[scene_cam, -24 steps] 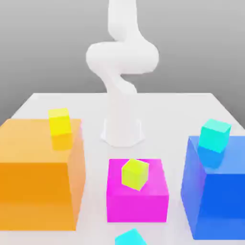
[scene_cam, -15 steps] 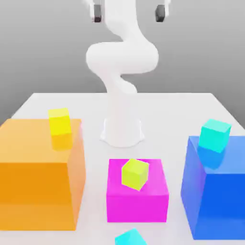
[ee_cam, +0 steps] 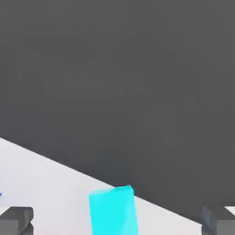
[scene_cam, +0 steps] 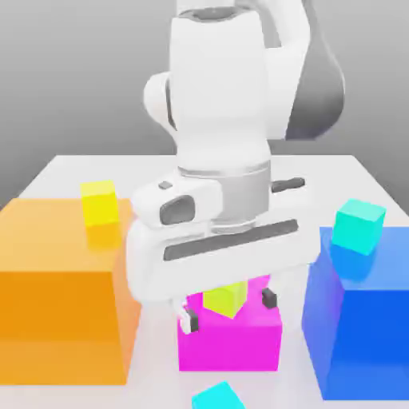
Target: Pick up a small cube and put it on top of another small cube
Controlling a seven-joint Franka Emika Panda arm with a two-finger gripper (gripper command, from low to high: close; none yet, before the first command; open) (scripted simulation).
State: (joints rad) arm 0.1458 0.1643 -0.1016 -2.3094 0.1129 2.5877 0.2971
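Evidently smooth cyan cube (ee_cam: 114, 212), open gripper (scene_cam: 230, 310) (matte-tipped)

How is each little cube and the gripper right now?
Gripper: open
Cyan cube: on the table, not picked up
Turquoise cube: on the blue block
Yellow cube: on the orange block
Yellow-green cube: on the magenta block

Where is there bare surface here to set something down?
Bare table runs between the magenta block and blue block; a wider strip separates magenta from the orange block. It is crowded around the yellow-green cube, under the open gripper.
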